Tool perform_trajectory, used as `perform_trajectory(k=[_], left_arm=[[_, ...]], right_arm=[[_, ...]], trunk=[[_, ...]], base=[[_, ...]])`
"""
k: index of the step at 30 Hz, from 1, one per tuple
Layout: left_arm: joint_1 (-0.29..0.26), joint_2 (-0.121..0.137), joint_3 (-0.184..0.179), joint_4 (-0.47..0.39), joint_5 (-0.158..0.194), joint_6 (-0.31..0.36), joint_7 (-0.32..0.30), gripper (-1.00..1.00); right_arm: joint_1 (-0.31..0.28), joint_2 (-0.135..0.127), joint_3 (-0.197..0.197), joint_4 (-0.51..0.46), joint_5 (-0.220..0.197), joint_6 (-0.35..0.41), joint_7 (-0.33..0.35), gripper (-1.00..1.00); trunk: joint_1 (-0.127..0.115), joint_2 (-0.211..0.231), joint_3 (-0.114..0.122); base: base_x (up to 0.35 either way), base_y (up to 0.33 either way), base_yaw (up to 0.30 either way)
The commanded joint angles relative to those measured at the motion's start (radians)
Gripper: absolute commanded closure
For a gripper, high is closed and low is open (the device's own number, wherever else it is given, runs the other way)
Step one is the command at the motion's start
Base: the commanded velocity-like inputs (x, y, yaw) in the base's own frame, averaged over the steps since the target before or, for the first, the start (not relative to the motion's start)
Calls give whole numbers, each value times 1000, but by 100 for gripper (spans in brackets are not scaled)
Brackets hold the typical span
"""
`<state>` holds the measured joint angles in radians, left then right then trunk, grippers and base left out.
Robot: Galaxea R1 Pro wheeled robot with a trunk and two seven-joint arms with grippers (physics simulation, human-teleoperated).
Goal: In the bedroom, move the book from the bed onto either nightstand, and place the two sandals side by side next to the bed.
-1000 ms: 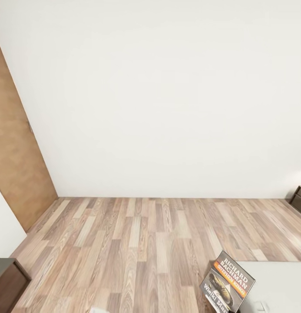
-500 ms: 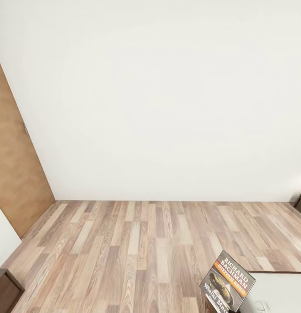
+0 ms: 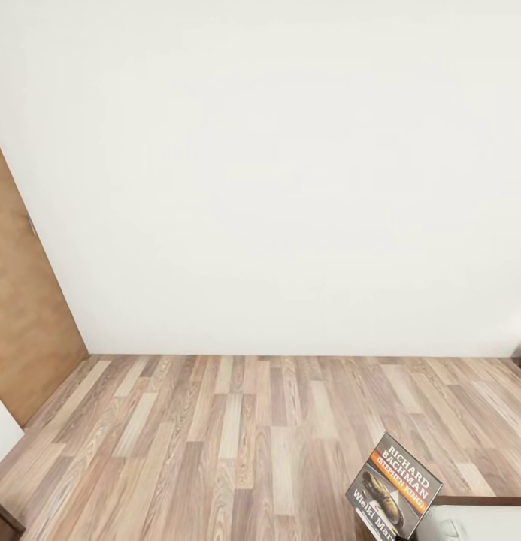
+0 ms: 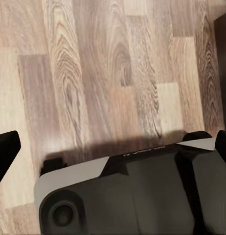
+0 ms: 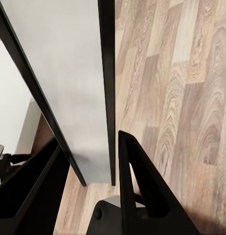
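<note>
1. The right claw is gripping the book, whose thin edge is running up between its dark fingers, held upright over the wood floor.
2. The left claw is wide open.
3. The bed is lying just beside the carried book; no nightstand is recognisable.
4. Judging the step as transport, the robot should be holding the book level while turning, and lowering it flat only once a nightstand top is sitting under the claw.

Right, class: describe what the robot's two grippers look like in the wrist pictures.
The right gripper has matt black fingers, shaped as open triangular frames tapering to narrow tips. The left gripper has black fingers too, with rounded ends.
</note>
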<state>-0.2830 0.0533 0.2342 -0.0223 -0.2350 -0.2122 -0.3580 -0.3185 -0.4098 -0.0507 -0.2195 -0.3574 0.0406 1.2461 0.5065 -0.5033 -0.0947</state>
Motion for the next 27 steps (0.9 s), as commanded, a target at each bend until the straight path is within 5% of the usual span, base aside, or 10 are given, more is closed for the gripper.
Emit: perform_trajectory(k=[1, 5, 27], left_arm=[[-1, 1, 8, 1, 9, -5, -2, -100], [-1, 2, 7, 1, 43, -6, -2, -100], [-1, 2, 7, 1, 48, -7, -4, -100]], right_arm=[[-1, 0, -7, 0, 2, 4, 4, 100], [-1, 0, -7, 0, 2, 4, 4, 100], [-1, 0, -9, 0, 2, 4, 4, 100]], trunk=[[1, -2, -2], [1, -2, -2], [1, -2, -2]], base=[[322, 0, 0], [325, 0, 0], [326, 0, 0]])
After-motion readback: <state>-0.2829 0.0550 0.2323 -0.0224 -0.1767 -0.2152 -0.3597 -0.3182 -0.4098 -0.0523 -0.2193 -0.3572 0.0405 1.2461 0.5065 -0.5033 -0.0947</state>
